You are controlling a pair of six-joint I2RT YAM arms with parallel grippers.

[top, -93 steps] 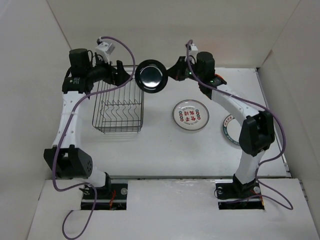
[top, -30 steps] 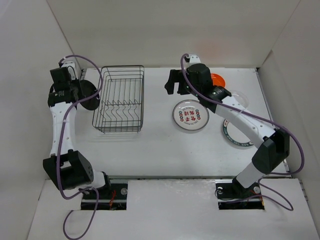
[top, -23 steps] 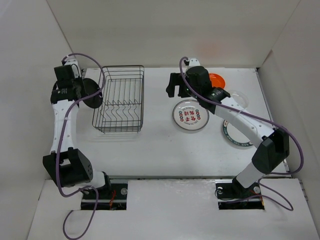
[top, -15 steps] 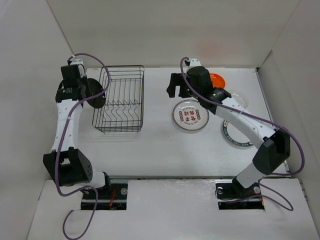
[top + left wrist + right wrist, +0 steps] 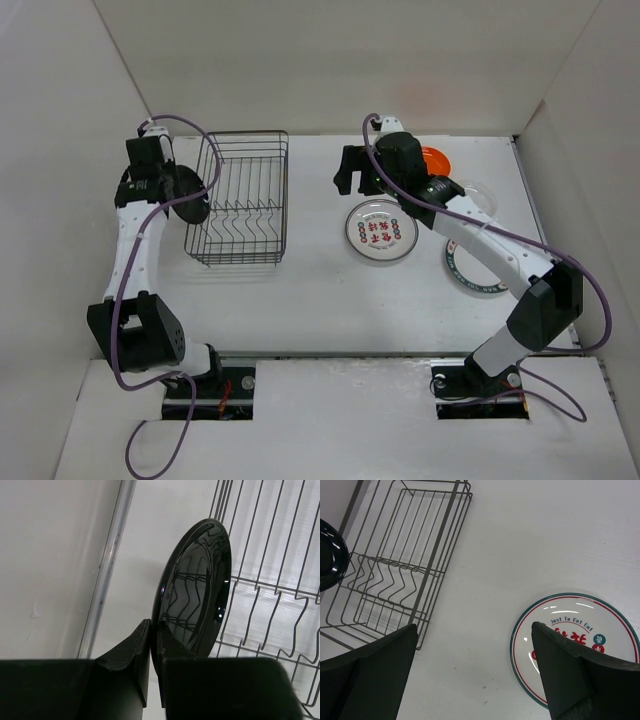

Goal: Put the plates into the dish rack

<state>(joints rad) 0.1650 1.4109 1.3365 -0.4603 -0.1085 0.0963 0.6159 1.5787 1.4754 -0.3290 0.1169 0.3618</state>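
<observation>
Dish rack [image 5: 238, 205]: 1, empty. Plates: 5.
- black plate [image 5: 197, 595]: 1, left of rack, upright, clamped in left gripper [image 5: 155, 630]
- right of rack, 4: red-character plate [image 5: 381, 231], orange plate [image 5: 434, 158], glass plate [image 5: 478, 195], green-rimmed plate [image 5: 462, 278]

Right gripper [image 5: 474, 627]: jaws wide apart, holding nothing.

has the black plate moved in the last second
Yes. In the top view the black plate, pinched in the left gripper, has shifted right, toward the dish rack, and now overlaps its left wall.
</observation>
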